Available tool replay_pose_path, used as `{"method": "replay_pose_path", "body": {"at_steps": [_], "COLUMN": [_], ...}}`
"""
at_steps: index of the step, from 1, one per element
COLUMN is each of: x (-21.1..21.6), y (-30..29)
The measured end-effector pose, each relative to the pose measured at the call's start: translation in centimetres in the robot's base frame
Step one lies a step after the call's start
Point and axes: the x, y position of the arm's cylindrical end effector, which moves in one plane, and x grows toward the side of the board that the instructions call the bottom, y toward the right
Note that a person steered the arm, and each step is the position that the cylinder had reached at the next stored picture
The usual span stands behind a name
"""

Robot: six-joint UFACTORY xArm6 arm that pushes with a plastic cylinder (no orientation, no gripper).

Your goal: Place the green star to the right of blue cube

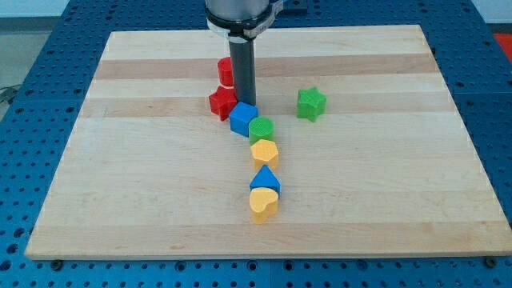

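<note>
The green star (311, 103) sat alone on the wooden board (400, 200), well to the view's right of the blue cube (242, 118) and a little toward the view's top from it. The rod had no jaws to open or close and held nothing; my tip (242, 102) stood just at the blue cube's top edge, so the star lay off to the view's right of the tip with bare board between them. To my eye the star would need a push leftward and slightly downward to settle beside the cube.

Crowding the cube were a red star (222, 102) at its upper left, a green cylinder (261, 129) touching its lower right, then a yellow hexagon (264, 152), a blue triangle (265, 180) and a yellow heart (263, 205). A second red block (225, 71) was half hidden behind the rod, its shape unclear. Whether the tip actually touched the cube, I could not tell.
</note>
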Motion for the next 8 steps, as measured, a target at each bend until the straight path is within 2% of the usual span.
{"method": "replay_pose_path", "body": {"at_steps": [3,4,5,6,8], "x": [-0.3,-1.5,-4.6,-6.0,-2.8], "y": [4.4,4.8,5.0,7.6,16.6]}}
